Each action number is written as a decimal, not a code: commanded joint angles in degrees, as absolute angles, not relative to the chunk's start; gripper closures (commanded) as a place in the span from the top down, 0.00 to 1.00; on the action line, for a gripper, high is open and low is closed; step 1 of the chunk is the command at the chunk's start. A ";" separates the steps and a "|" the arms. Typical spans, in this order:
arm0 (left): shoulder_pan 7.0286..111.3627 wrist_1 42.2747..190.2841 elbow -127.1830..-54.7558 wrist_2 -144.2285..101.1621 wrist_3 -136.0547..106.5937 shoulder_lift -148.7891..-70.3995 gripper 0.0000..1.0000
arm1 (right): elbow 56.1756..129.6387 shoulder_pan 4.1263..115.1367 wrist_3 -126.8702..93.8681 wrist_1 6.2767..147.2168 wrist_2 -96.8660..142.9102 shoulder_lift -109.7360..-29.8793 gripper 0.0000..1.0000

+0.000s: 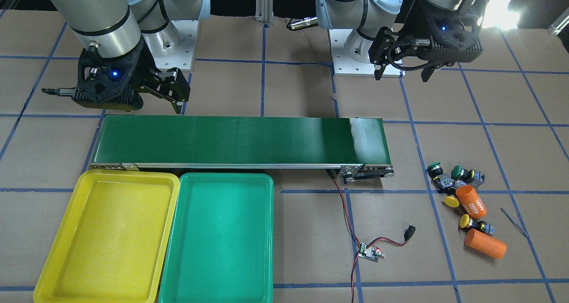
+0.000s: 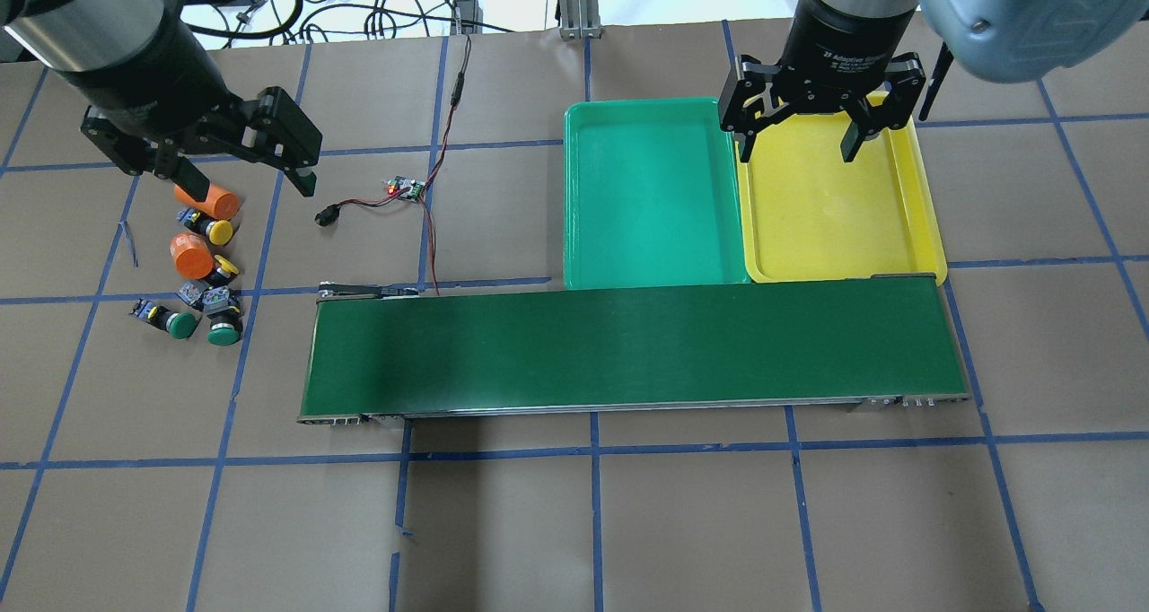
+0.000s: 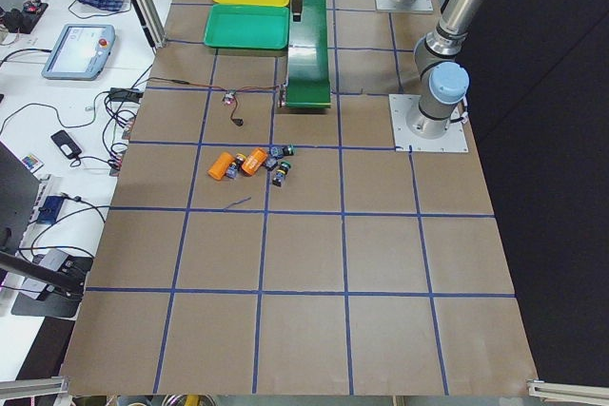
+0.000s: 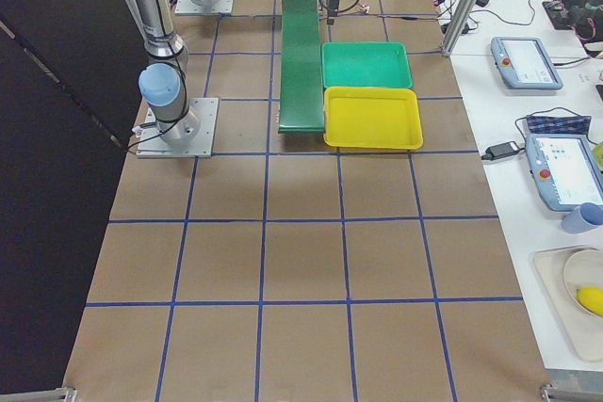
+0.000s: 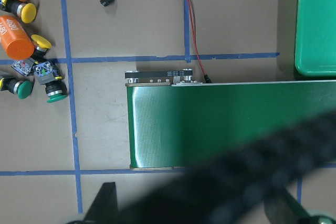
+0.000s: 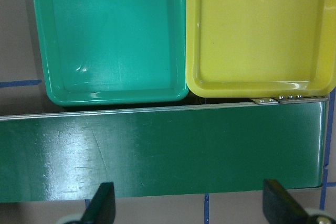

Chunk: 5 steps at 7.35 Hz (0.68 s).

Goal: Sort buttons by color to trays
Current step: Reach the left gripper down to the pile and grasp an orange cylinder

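— Across the table from the robot, we see two green-capped buttons [image 1: 457, 173] and two yellow-capped buttons [image 1: 465, 221] lying among orange cylinders [image 1: 472, 201] past the conveyor belt [image 1: 240, 141] end, well apart from the yellow tray [image 1: 129, 173] and green tray [image 1: 226, 175]. One cylinder bears digits starting with 4; the rest we cannot read.

— From overhead, we read "2F Adaptive" on the right wrist. The right gripper [image 2: 796, 150] hangs spread wide over the conveyor. The left gripper [image 2: 241, 179], equally wide, hangs near the cylinders.

— And edges?

— Through the left wrist camera, we see brown paper [image 5: 100, 124] between buttons and belt end. Through the right one, both trays touch, rims at the belt's edge.
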State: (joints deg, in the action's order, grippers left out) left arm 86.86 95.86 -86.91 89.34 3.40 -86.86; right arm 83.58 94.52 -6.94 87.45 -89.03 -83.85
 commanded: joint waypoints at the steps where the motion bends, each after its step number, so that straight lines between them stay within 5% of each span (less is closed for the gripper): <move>1: 86.84 93.37 -82.82 89.47 3.51 -90.32 1.00 | 83.58 94.48 -6.94 87.45 -89.03 -83.85 1.00; 5: 78.89 92.55 -86.65 89.74 15.85 -93.59 1.00 | 83.58 94.48 -6.94 87.45 -89.03 -83.85 1.00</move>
State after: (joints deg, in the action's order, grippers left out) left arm 83.80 93.01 -85.20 89.72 9.43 -91.62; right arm 83.58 94.48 -6.94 87.45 -89.03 -83.85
